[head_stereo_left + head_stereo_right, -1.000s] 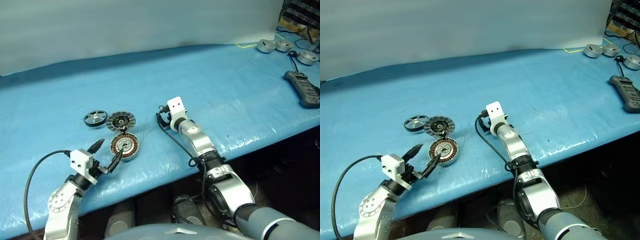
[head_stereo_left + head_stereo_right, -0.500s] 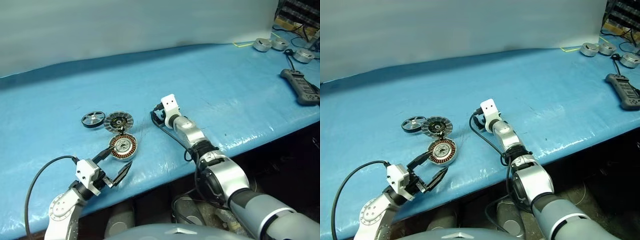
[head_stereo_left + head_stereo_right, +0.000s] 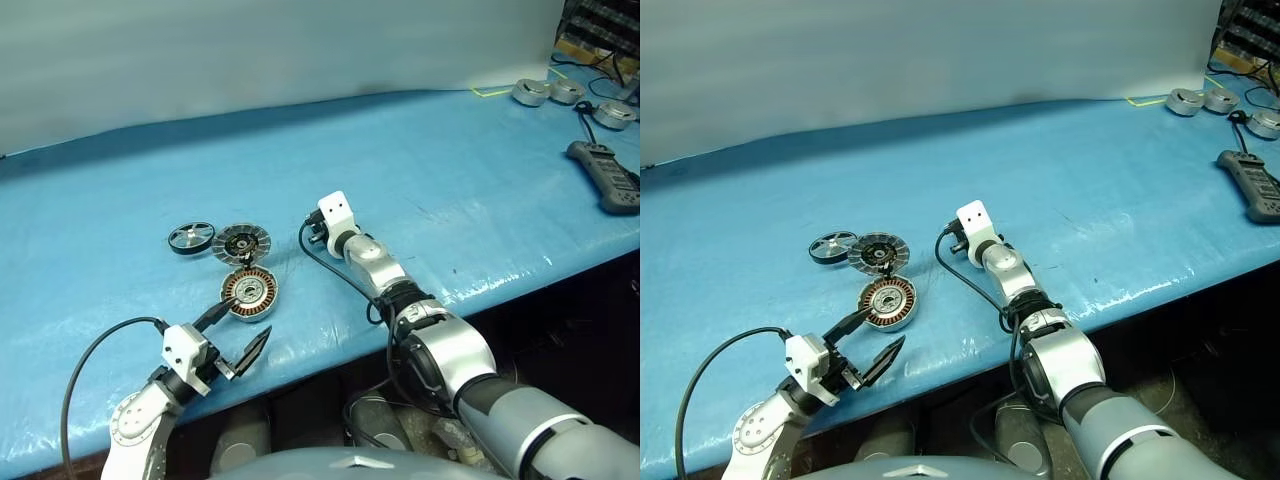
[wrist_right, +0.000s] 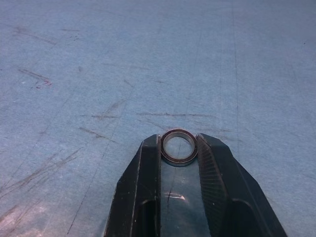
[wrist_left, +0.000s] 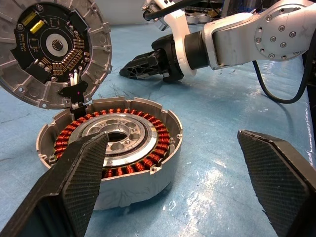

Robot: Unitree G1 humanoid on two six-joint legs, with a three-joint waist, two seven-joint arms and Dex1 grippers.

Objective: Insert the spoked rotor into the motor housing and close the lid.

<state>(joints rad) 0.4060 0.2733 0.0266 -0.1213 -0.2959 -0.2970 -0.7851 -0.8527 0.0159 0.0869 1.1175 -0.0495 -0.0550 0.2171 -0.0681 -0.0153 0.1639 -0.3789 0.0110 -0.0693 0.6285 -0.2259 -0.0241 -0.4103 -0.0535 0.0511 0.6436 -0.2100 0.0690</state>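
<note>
Right claw [image 4: 178,148] pinches small metal ring [image 4: 178,146] over counter [image 3: 480,180]. Left claw [image 3: 238,332] wide open, empty, near motor housing [image 3: 249,291]; lid [image 3: 243,241] leans behind; spoked rotor [image 3: 190,238] left.

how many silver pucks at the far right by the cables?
3. Two sit side by side at the table's back right corner, puck one and puck two; the third puck is nearer, by the black cable. More may be off frame.

It looked like an electronics or robotics workshop: a tabletop [image 3: 450,170] under scratched blue sheeting carried opened motor parts [image 3: 248,290], spare silver pucks [image 3: 531,92], cables [image 3: 590,108] and a handheld controller [image 3: 605,175] near equipment racks [image 3: 600,25].
</note>
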